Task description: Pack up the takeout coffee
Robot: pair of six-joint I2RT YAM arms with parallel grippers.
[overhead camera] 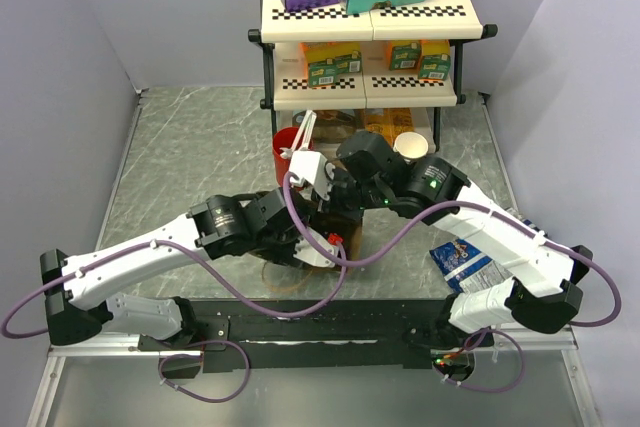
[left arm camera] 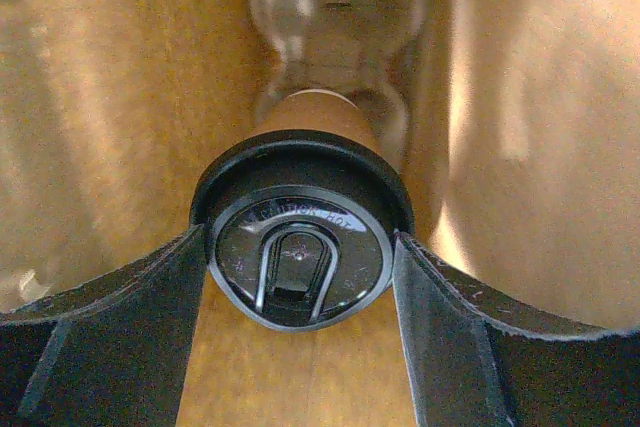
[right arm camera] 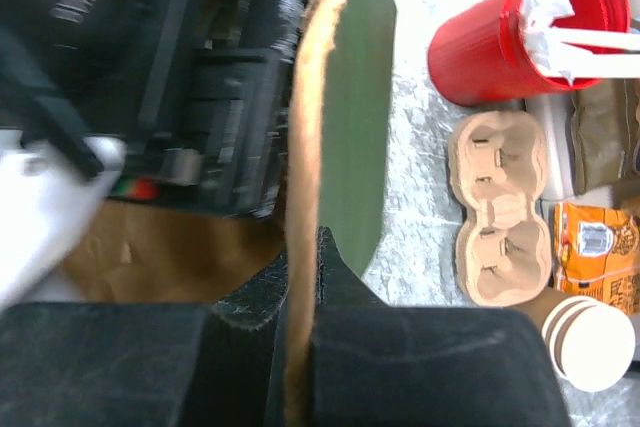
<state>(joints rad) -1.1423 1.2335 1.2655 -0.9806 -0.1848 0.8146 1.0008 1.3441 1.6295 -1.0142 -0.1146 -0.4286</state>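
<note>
On the left, the left gripper [left arm camera: 300, 239] reaches down inside a brown paper bag [left arm camera: 90, 97], with tan paper walls rising on both sides of it. Its jaws stand wide but are not idle: one finger presses each side of the black lid of the takeout coffee [left arm camera: 300, 162], so the cup is clamped at its broadest, stiffest part rather than on the soft paper body. The cup hangs lid-up toward the wrist camera with its brown body pointing deeper into the bag. That suits lowering it upright so nothing spills. Whether its base already touches the bag floor cannot be told from here.

In the middle, the arms hide the cup and most of the bag in the overhead view (only the left wrist camera shows the cup).

To the right, the right gripper [right arm camera: 300, 297] is fully closed on the bag's upper edge, a thin strip of brown paper pinched flat between its pads. My reading is that it pins the mouth open and steadies the bag while the other arm works inside.

Further back on the table [right arm camera: 430, 197] stand a red cup [right arm camera: 480, 57] of stirrers, a cardboard cup carrier [right arm camera: 500, 207], an orange packet [right arm camera: 590, 242] and stacked pale cups [right arm camera: 590, 342], all apart from the bag.
</note>
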